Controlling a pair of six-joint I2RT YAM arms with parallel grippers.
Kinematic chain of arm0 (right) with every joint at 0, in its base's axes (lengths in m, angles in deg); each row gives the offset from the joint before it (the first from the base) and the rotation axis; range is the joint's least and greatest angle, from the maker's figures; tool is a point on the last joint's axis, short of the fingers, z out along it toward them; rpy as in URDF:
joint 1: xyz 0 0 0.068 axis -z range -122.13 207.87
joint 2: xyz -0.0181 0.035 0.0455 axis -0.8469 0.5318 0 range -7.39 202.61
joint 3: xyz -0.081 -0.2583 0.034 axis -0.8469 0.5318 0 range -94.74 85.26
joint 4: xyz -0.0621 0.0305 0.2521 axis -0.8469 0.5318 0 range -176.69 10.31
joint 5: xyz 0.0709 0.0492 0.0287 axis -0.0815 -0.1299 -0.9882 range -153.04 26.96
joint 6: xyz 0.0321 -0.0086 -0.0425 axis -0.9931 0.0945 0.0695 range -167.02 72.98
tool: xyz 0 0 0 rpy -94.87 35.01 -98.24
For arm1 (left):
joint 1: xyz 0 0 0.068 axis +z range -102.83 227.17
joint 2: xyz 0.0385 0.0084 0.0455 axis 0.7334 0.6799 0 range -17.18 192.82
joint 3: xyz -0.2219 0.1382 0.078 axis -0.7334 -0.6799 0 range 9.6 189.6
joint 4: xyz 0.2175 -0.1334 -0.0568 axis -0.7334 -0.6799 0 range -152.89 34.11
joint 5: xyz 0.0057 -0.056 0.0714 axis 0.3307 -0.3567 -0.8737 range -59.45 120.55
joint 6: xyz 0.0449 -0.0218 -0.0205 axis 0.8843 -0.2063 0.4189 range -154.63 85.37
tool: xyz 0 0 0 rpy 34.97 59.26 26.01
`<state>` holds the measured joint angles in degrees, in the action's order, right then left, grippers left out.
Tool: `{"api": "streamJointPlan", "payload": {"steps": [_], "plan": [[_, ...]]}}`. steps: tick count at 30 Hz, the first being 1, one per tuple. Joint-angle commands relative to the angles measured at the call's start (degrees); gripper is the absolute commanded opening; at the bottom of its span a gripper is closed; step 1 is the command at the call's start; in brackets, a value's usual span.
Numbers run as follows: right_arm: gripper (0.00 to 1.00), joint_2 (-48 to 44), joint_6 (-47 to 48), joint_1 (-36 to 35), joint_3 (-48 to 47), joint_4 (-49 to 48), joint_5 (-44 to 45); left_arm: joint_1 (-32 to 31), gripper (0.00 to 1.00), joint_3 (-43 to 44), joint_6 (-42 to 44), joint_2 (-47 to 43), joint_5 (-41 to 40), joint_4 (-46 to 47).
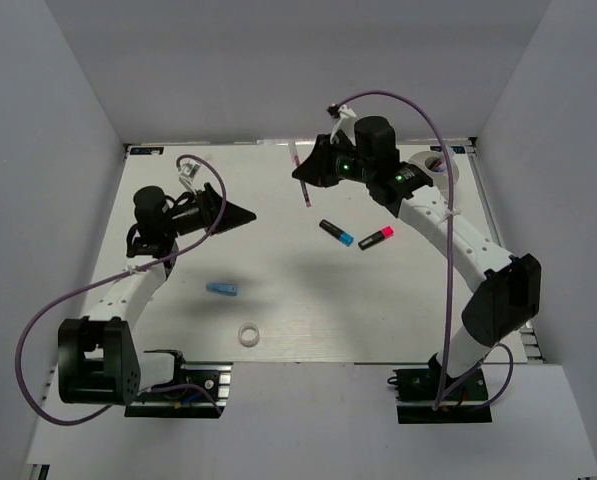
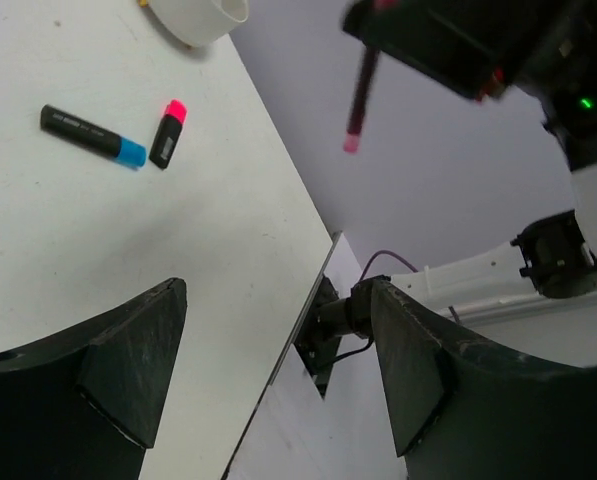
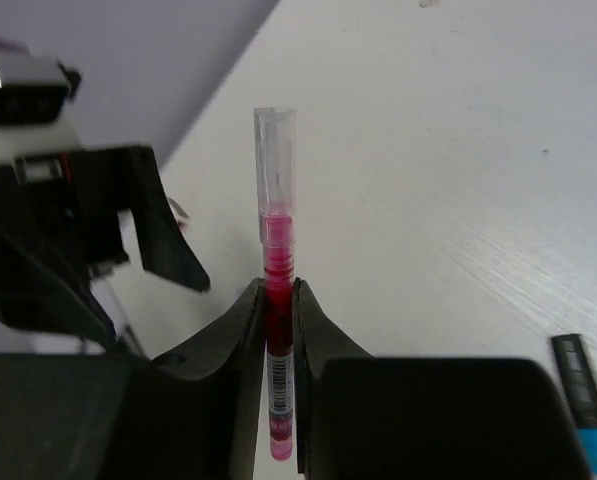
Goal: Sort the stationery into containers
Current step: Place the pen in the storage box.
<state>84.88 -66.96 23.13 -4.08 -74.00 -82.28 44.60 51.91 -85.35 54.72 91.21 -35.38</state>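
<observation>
1. Gripping a red pen (image 3: 276, 215), the right gripper (image 3: 278, 300) has both jaws shut on the lower part of the barrel.
2. The pen is thin. It has a clear, see-through end pointing away from the wrist, a pink-red middle, and a white label with barcode stripes near the end that sits deep between the jaws.
3. The pen is lifted off the table (image 1: 308, 300), over the far middle of it, and touches nothing but the jaws.
4. The left gripper (image 2: 278, 300) is on the left side of the table, pointing toward the right one. Its jaws are spread wide with nothing between them.
5. Two stubby black markers lie on the table near the right gripper, on its near side. The blue-capped marker (image 1: 336, 233) has its capped end close to the black end of the pink-capped marker (image 1: 375, 238) but not touching.
6. A light-blue tube (image 1: 222, 289) lies on its side at the near left, below the left gripper.
7. A white tape ring (image 1: 248, 334) lies flat close to the near edge of the table, well apart from the tube.
8. The white dish (image 2: 200, 18) stands at the far right corner, partly hidden behind the right arm.
</observation>
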Motion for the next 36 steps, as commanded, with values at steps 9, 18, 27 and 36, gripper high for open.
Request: {"api": "streamJointPlan", "payload": {"steps": [9, 18, 27, 36], "plan": [[0.00, 0.3, -39.7, 1.7, 12.5, -28.9, -11.2, -4.4, 0.63, 3.7, -0.9, -0.6, -4.9, 7.6], [0.00, -1.5, -39.9, 1.8, 15.2, -31.1, -12.7, -8.9, 0.59, 8.1, -2.4, 7.2, -6.6, 8.5], [0.00, -1.0, -40.4, 1.9, 16.6, -30.4, -12.4, -12.6, 0.60, 8.9, -5.3, 9.4, -5.2, 13.9], [0.00, -0.4, -40.4, 1.8, 15.5, -31.3, -12.9, -16.6, 0.53, 9.6, -4.0, 11.4, -4.9, 13.9]]}}
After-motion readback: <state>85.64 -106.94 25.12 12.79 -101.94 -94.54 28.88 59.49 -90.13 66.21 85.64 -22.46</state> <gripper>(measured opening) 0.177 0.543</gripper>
